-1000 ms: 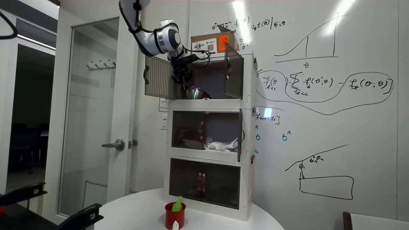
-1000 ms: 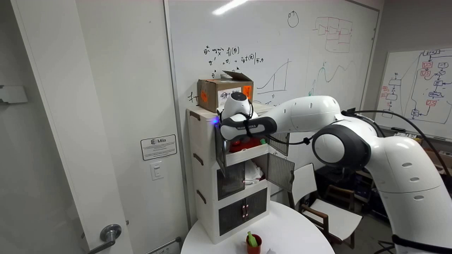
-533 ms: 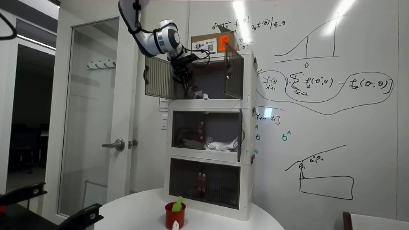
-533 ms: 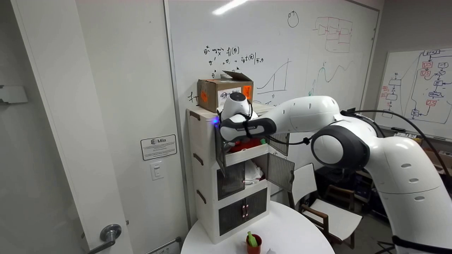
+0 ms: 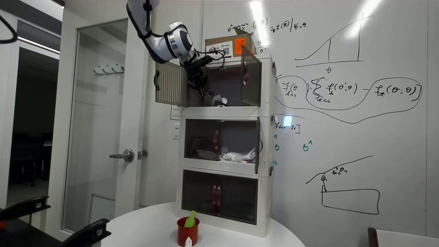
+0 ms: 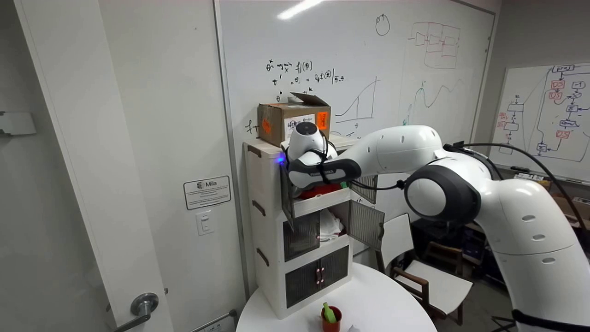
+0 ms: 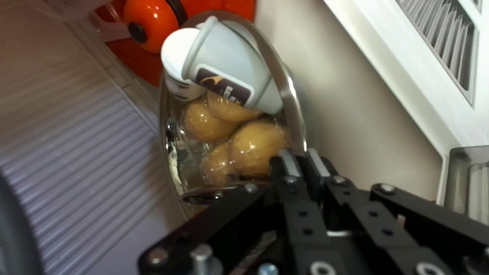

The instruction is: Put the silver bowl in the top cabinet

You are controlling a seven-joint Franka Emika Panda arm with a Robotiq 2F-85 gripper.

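Note:
The silver bowl is tilted inside the top cabinet. It holds a pale grey cup, a white round-topped thing and several yellow-orange fruits in clear wrap. In the wrist view my gripper is closed on the bowl's rim, which passes between the fingertips. In an exterior view the gripper points down at the bowl, just inside the opening. In the view with the top cabinet from its side, the arm covers the gripper and most of the bowl.
Both top doors stand open: one beside the arm, one opposite. A red thing and an orange round thing with a black knob are inside. A cardboard box sits on top. A red cup stands on the table.
My gripper has moved slightly to the right in an exterior view with the bowl. The bowl has turned and tilted, and a white thing now shows at its side.

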